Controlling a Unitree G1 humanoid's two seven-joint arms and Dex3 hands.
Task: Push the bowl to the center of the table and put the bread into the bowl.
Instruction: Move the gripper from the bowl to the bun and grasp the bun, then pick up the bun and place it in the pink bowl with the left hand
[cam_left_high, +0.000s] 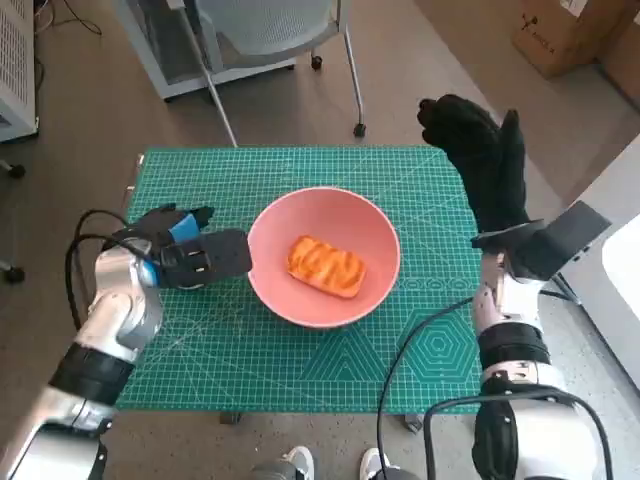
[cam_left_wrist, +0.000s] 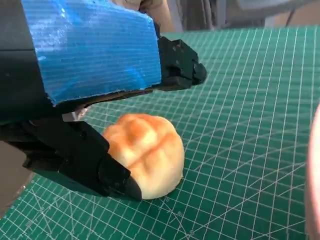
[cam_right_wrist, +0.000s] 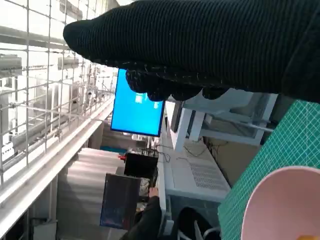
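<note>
While my left hand (cam_left_wrist: 90, 55) lies over a bread roll (cam_left_wrist: 145, 152) on the green cutting mat (cam_left_high: 300, 365), one finger against its side and the others reaching past above it, I cannot tell whether I truly grip it. The roll looks soft and light, so I would take it across its middle, gently, or it will squash. Just beside it the pink bowl (cam_left_high: 262, 225) sits near the desk's centre, a flat glazed bread (cam_left_high: 325, 265) already inside. My right hand (cam_left_high: 480, 160) hangs open and empty over the far right corner, leaving free mat all round the bowl
</note>
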